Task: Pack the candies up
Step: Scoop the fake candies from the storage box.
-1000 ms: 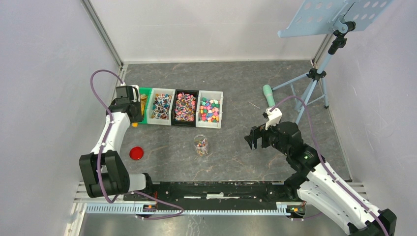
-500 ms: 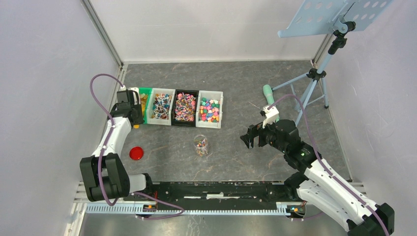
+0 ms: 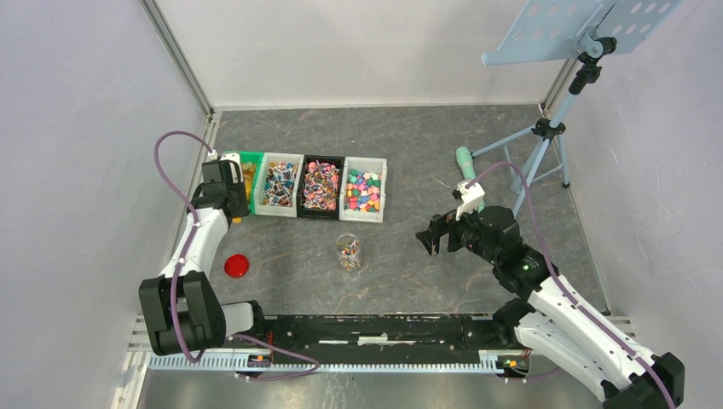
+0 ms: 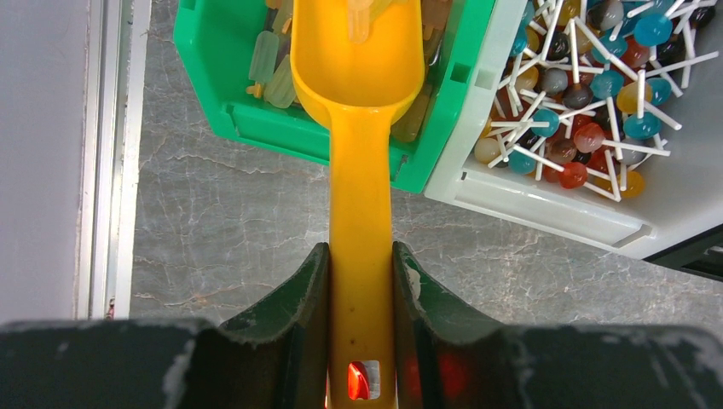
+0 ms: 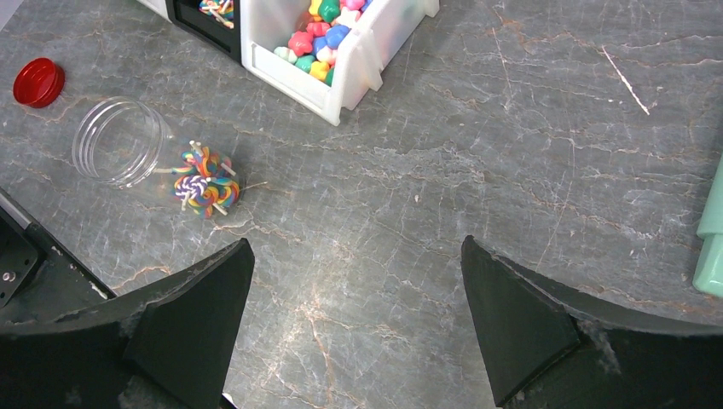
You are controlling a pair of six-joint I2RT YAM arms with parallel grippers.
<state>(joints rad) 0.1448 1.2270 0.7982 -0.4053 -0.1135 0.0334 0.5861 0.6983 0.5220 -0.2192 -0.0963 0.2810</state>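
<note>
Overhead, bins (image 3: 362, 214): four side by side in a row, green, white, black, white, all holding candies (image 3: 363, 191). There is open grey table (image 3: 418, 145) to their right and in front.
Overhead, jar (image 3: 348, 252): clear and lidless, it stands alone in front of the bins with a few candies in the bottom. The red lid (image 3: 237, 265) lies well apart to its left.
Overhead, left gripper (image 3: 236, 201): at the near left end of the green bin (image 3: 251, 156), tight against the left wall (image 3: 85, 170) with little room on that side.
Overhead, right gripper (image 3: 430, 241): out over bare table to the right of the jar, with the music stand (image 3: 546, 128) legs behind it.
Left wrist, scoop (image 4: 358, 77): orange, with its handle clamped between the two fingers. The bowl reaches over the green bin's near rim and a pale sweet shows in it. The lollipop bin (image 4: 546, 200) touches the green one on the right.
Right wrist, jaws: spread wide and holding nothing, with bare table between them. The jar is at upper left, its rim apart from the corner of the end white bin (image 5: 358, 72).
</note>
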